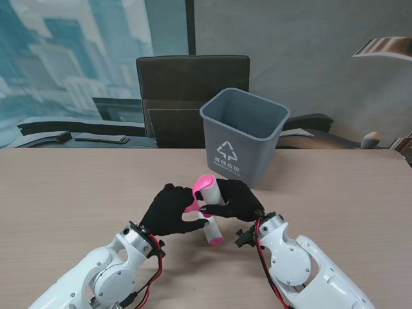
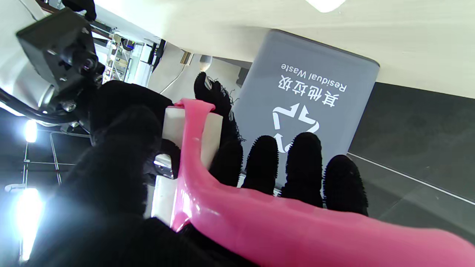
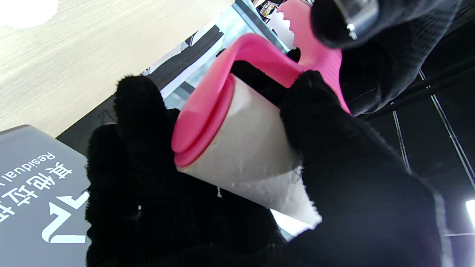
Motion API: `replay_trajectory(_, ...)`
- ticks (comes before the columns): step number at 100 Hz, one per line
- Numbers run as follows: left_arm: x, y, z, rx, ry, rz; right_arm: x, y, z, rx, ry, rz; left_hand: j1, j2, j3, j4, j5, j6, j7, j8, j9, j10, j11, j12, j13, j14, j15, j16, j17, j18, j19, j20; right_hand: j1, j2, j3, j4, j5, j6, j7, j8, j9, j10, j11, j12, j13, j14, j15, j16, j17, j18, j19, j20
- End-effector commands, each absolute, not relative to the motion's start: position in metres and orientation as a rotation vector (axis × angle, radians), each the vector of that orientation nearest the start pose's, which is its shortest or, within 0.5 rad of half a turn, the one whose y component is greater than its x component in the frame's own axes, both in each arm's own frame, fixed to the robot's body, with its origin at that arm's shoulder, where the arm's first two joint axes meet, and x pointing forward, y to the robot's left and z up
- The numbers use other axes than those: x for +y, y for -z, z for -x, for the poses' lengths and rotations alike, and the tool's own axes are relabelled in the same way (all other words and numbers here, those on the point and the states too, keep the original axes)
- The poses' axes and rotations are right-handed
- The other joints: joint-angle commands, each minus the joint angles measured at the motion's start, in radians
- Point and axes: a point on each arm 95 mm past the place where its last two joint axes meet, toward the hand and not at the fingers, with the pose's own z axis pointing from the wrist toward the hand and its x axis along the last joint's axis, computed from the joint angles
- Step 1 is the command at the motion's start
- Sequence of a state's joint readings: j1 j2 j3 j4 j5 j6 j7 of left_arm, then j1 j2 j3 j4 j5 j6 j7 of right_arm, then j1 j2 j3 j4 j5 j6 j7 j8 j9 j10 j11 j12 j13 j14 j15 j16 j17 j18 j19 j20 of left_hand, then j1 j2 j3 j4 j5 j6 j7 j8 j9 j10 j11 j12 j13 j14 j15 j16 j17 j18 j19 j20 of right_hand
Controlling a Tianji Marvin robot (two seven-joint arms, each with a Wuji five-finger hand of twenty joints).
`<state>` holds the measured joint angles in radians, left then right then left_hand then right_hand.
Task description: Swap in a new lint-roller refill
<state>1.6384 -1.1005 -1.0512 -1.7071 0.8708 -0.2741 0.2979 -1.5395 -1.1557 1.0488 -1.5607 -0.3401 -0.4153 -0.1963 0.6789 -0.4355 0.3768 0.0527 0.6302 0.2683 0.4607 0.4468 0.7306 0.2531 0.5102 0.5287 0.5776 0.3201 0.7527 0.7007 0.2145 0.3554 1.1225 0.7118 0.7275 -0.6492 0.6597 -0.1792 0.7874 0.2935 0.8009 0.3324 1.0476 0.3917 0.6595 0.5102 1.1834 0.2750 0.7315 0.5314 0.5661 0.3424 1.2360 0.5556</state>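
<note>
Pink lint roller point(image 1: 207, 207), white paper refill point(image 3: 252, 163)

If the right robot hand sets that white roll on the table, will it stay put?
Probably not: the roll is a round cylinder, so on its side it would likely roll. It looks like a light paper tube, easily nudged. Standing on end seems safer, though the bin stands close.
</note>
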Motion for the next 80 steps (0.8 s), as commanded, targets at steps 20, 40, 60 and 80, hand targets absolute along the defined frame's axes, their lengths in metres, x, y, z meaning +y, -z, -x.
replay_trajectory(20,-0.093,0.315,-0.345,1.421,2.054,1.011,0.097,0.308,-0.367,-1.133,2.523,1.504,0.064,0.092,-0.134,0.041,0.017,-0.115,0.316,0.166,0.016,0.007,0.072,0.003,0.0,0.019,0.032,0.003,0.001,0.013,0.025,0.028,0.15,0.195,0.162,-0.001,0.098,-0.154,0.159,0.028,0.068,-0.071,0.095,0.026,0.022,-0.087,0.016,0.011,0.01,-0.047,0.026,0.017)
replay_trajectory(40,-0.096,0.316,-0.35,1.391,2.054,0.989,0.098,0.308,-0.366,-1.117,2.521,1.499,0.182,-0.068,0.035,0.017,-0.06,-0.241,0.792,0.267,0.117,-0.064,0.235,0.069,0.096,-0.001,0.14,0.018,0.07,0.005,0.118,0.008,0.148,0.195,0.165,-0.002,0.099,-0.155,0.159,0.027,0.071,-0.071,0.096,0.025,0.027,-0.088,0.018,0.011,0.019,-0.049,0.028,0.017)
replay_trajectory(60,-0.097,0.315,-0.349,1.371,2.063,0.989,0.098,0.308,-0.364,-1.103,2.516,1.495,0.162,-0.078,0.191,0.109,-0.086,-0.222,0.873,0.399,0.158,-0.062,0.309,0.218,0.134,-0.004,0.236,0.052,0.105,-0.007,0.188,-0.005,0.147,0.196,0.165,-0.002,0.098,-0.151,0.16,0.027,0.072,-0.071,0.096,0.025,0.029,-0.089,0.018,0.011,0.023,-0.048,0.029,0.017)
replay_trajectory(80,-0.096,0.314,-0.348,1.339,2.076,0.992,0.099,0.308,-0.363,-1.1,2.501,1.493,0.076,-0.106,0.321,0.24,-0.083,-0.192,0.909,0.524,0.228,-0.069,0.361,0.296,0.221,-0.008,0.315,0.074,0.181,-0.007,0.264,0.007,0.149,0.197,0.164,0.0,0.096,-0.147,0.159,0.028,0.072,-0.068,0.097,0.026,0.03,-0.086,0.019,0.011,0.025,-0.047,0.031,0.016)
